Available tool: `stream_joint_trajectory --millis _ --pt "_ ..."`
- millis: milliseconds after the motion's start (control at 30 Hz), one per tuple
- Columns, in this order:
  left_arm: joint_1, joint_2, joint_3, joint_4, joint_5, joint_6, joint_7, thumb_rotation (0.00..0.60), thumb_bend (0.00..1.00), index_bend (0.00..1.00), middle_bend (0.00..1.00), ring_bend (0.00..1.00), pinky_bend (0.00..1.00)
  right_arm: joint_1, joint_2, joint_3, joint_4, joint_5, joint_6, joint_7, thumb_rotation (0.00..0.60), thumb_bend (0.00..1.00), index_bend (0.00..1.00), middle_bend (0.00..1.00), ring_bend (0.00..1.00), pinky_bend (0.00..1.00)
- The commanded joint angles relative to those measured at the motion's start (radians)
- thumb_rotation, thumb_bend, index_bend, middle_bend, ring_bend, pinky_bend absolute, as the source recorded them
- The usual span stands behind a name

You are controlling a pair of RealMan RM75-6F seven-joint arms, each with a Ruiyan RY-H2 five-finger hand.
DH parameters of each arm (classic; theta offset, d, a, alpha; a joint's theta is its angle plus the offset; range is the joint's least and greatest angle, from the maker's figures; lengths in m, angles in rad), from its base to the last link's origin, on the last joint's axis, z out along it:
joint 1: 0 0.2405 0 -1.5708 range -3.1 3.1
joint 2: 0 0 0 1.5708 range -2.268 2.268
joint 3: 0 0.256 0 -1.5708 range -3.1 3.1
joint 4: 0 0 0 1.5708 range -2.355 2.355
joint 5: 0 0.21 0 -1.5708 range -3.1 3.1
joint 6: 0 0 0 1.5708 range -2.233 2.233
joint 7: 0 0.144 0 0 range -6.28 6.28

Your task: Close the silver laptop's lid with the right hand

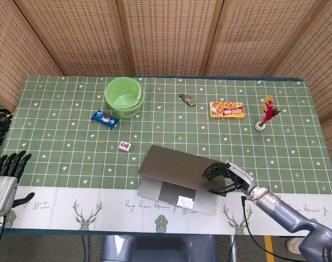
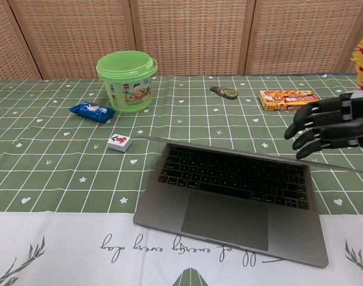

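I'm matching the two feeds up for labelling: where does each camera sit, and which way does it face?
Head view: high up, looking steeply down on the table; both hands show, left hand, right hand on the laptop.
Chest view: low at the table's near edge, facing across; only the right hand shows.
Shared: laptop, right hand, green bucket.
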Motion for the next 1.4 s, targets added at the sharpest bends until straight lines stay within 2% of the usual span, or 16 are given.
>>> stream_joint_trajectory --millis 33,467,733,1400 --pt "0.000 -0.001 0.001 0.000 0.001 -0.001 0.002 0.600 0.05 0.00 0.00 0.00 0.00 0.011 -0.007 -0.014 -0.006 -0.002 -0.007 -0.003 0.562 0.32 0.48 0.46 0.39 0.35" --pt "-0.003 -0.005 0.003 0.003 0.001 -0.007 0.004 0.600 0.05 0.00 0.00 0.00 0.00 0.052 -0.061 -0.071 -0.008 -0.005 -0.027 -0.033 0.562 0.32 0.48 0.46 0.39 0.35" --pt "-0.002 -0.004 0.005 0.002 0.004 -0.006 0.004 0.600 0.05 0.00 0.00 0.00 0.00 0.069 -0.127 -0.104 0.015 0.014 -0.041 -0.061 0.561 0.32 0.48 0.46 0.39 0.35" --pt "-0.003 -0.004 0.005 0.003 0.004 -0.007 0.001 0.600 0.05 0.00 0.00 0.00 0.00 0.082 -0.219 -0.137 0.079 0.070 -0.056 -0.108 0.560 0.32 0.48 0.46 0.39 0.35"
